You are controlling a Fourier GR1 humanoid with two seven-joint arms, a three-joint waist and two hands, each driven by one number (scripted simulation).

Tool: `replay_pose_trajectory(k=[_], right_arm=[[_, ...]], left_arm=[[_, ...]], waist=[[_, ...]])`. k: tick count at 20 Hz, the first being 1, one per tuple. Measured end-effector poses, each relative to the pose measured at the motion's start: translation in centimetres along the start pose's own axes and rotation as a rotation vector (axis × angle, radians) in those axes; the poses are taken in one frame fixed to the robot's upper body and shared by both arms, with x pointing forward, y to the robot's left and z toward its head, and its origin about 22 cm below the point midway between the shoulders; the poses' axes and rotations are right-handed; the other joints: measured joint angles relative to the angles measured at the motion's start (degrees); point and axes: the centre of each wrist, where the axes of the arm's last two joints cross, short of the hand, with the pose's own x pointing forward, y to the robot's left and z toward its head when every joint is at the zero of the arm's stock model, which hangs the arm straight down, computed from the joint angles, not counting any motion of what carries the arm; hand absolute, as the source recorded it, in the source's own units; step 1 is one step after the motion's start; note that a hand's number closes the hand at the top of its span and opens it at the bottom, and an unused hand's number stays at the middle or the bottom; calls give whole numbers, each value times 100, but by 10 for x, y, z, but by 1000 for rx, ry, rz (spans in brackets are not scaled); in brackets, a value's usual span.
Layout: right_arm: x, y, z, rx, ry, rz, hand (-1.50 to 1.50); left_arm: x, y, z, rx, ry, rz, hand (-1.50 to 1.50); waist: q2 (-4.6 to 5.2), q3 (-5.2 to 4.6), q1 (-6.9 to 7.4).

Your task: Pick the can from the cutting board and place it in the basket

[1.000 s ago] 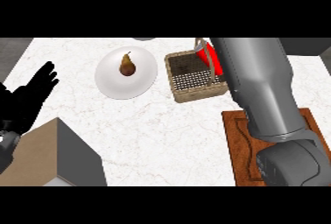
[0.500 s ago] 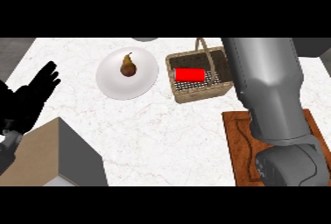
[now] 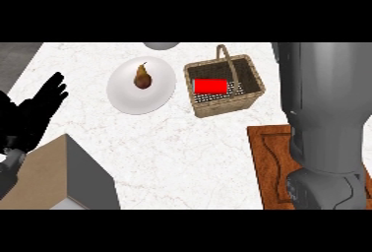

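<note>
The red can (image 3: 211, 86) lies on its side inside the wicker basket (image 3: 249, 101) at the back of the counter. The wooden cutting board (image 3: 270, 167) sits at the right, partly covered by my right forearm, with nothing showing on its bare part. My right arm runs up the right side and its hand is out of the picture. My left hand (image 3: 35, 115) rests open at the left edge, fingers up, far from the basket.
A white plate (image 3: 141, 101) holding a brown pear (image 3: 142, 78) stands left of the basket. A grey round object (image 3: 161, 45) peeks in at the back edge. A brown and grey box (image 3: 69, 174) fills the lower left corner.
The can went from standing tilted at the basket's right side to lying flat inside it. The right arm shifted right and up, uncovering the basket. The left hand stayed still.
</note>
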Motion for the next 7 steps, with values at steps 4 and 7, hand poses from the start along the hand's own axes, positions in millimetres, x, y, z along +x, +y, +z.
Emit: replay_pose_trajectory(k=[4, 7], right_arm=[[-3, -11, -4, 12, 44, -33, -150], [-10, -17, -5, 34, 63, -52, -150]], left_arm=[[-2, -1, -1, -2, 7, 4, 0], [-3, -2, -1, 0, 15, 3, 0]], waist=[[-54, 1, 12], [-88, 2, -2]])
